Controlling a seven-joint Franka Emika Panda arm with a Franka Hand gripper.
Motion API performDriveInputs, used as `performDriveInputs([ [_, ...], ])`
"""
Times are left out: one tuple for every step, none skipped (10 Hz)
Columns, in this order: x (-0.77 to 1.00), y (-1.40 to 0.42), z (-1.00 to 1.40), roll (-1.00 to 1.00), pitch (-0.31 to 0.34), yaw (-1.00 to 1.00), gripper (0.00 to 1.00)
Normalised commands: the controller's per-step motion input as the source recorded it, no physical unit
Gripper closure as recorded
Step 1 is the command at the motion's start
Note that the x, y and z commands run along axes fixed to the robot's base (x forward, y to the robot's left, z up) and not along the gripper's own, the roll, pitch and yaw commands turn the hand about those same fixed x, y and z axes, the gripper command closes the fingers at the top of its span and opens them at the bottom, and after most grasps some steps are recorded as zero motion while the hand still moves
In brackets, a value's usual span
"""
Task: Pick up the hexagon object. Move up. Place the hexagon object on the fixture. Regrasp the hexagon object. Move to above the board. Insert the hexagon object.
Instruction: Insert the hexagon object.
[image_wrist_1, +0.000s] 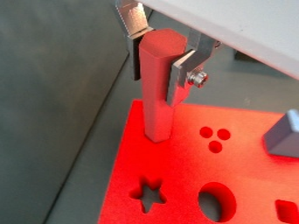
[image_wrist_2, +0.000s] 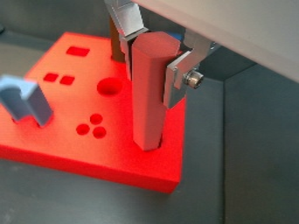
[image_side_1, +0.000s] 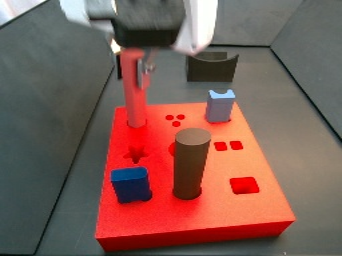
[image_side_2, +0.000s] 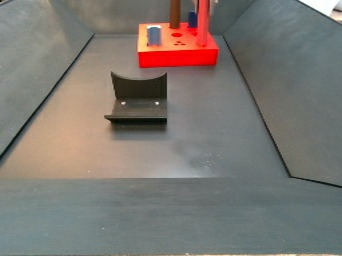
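Over board corner, gripper clamped on hexagon object (long pink-red rod), upright, lower end at board.

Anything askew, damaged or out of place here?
Nothing stands out. The gripper holds the red rod upright with its lower end at a corner of the red board. The blue blocks and dark cylinder stand straight; the fixture sits apart.

Dark grey matte floor below my jaws carries thick bright red rectangular board and dark L-shaped fixture, well apart.
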Motion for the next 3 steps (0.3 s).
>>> performDriveInputs([
  [0.00,0.00,-0.33,-0.02,-0.021,0.15,1.00],
  [0.00,0.00,-0.02,-0.02,-0.046,0.00,1.00],
  [0.00,0.00,0.00,0.00,0.000,0.00,1.00],
])
